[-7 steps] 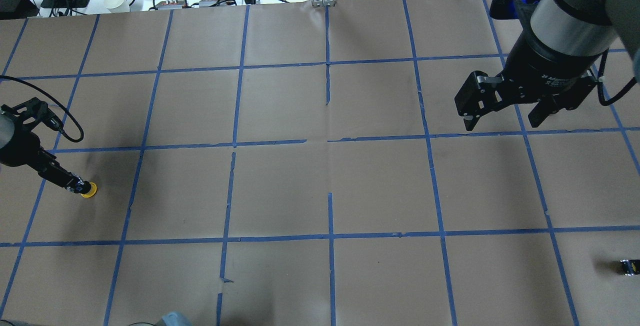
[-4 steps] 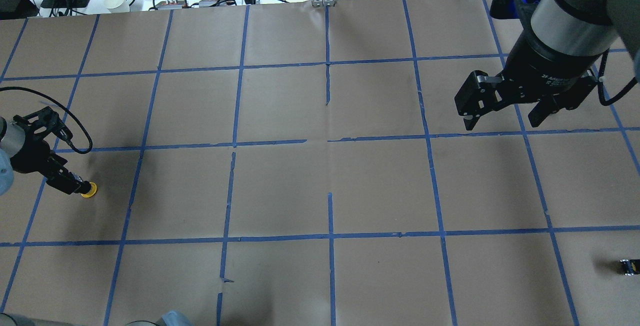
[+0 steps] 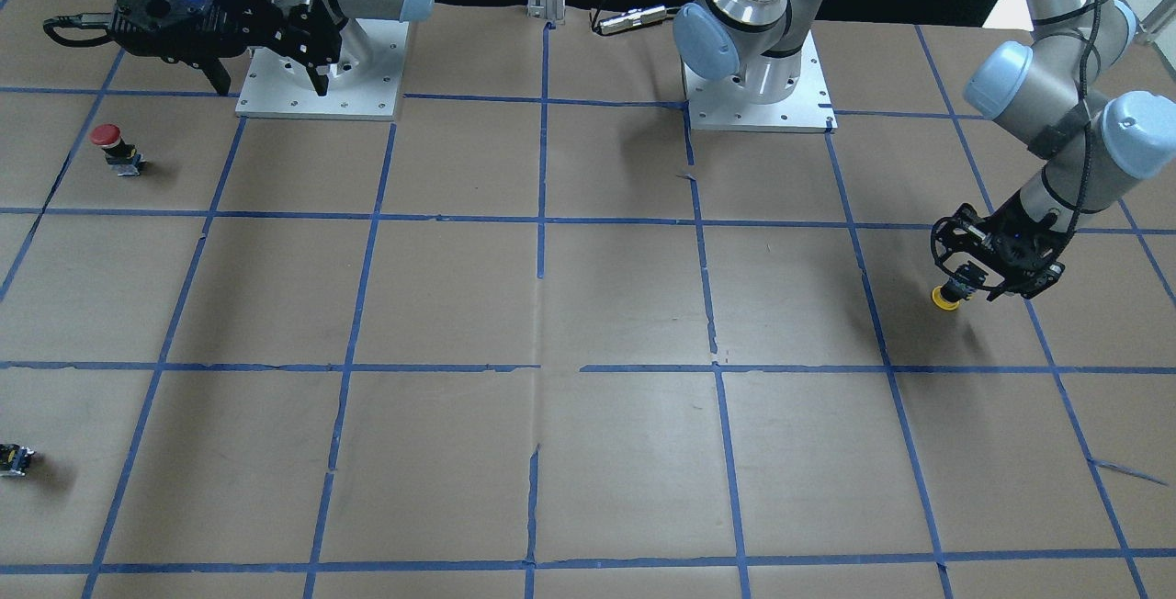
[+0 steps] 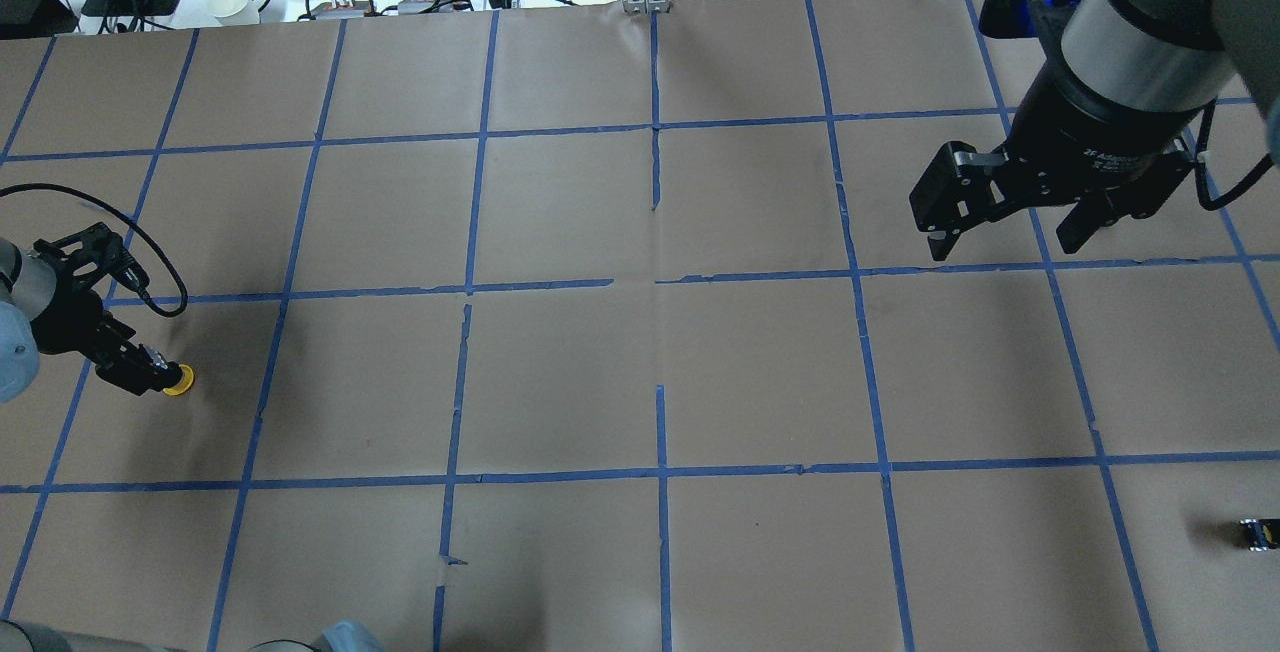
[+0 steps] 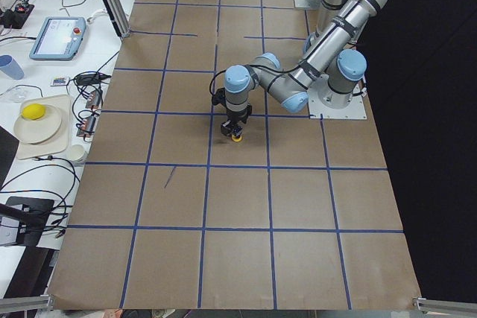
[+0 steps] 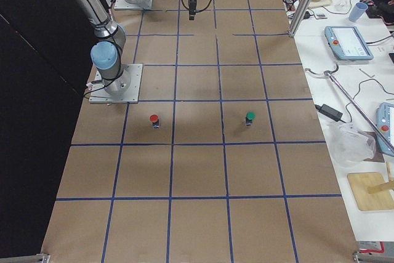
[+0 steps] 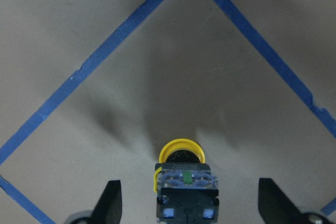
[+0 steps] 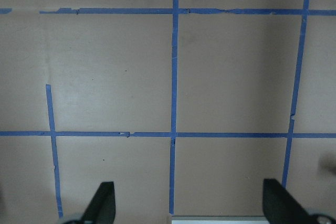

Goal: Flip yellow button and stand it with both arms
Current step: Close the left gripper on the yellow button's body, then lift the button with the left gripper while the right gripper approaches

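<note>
The yellow button sits on the brown paper at the table's left side, its yellow cap on the paper and its black body and grey base leaning up toward my left gripper. In the left wrist view the button stands between the two wide-apart fingers, and neither touches it. The left gripper is open, right over the button. My right gripper is open and empty, high above the far right of the table. Its wrist view shows only paper and blue tape.
A red-capped button stands near the right arm's base plate. A green-capped button stands beyond it. Cables and boxes lie past the far edge.
The left wrist has come down a little toward the button. The yellow button has stayed in place. The right arm has not moved.
</note>
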Robot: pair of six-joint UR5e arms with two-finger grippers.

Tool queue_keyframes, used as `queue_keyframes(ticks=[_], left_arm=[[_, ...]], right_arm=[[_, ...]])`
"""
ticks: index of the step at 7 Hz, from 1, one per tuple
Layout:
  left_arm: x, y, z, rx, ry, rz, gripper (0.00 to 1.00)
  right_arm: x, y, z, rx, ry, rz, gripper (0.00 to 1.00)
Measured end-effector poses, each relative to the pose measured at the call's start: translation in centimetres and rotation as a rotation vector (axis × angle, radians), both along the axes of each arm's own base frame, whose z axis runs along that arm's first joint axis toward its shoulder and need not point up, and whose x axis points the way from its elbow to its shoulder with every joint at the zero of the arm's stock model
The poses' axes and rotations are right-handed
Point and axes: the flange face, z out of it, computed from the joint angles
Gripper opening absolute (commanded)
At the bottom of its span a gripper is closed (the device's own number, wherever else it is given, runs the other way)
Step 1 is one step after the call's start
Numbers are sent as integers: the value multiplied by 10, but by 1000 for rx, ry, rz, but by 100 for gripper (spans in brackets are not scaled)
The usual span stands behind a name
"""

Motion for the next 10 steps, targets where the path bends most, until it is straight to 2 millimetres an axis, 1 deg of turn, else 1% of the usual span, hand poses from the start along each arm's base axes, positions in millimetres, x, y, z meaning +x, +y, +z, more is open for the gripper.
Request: queue_keyframes(ticks=[1, 2, 3, 4, 5, 6, 7, 8, 9, 10], left_arm=[[1, 1, -1, 11, -10, 0, 52], [2, 2, -1, 22, -22, -1, 45], [3, 3, -2, 28, -26, -4, 22], [3, 3, 0, 29, -31, -5, 20], [1, 2, 6, 24, -37, -11, 20], [-6, 2, 18, 14, -21, -17, 20], [-21, 6, 35, -4, 54, -14, 20], [-40, 8, 57, -27, 168, 2, 20], [-59, 2, 87, -41, 275, 19, 20], [-87, -16, 123, -44, 369, 27, 20]], right_arm=[[0, -1, 0, -1, 1, -4, 100], [-1, -3, -2, -4, 4, -13, 100], [-4, -10, -6, -2, 4, -63, 100], [-6, -20, -12, 0, 6, -147, 100], [-6, -28, -13, -9, 0, -232, 100], [-5, -32, -13, -11, -21, -309, 100], [-3, -34, -13, 0, -70, -407, 100], [3, -36, -9, 27, -161, -537, 100], [12, -40, -3, 85, -276, -689, 100], [19, -45, 1, 167, -391, -823, 100]])
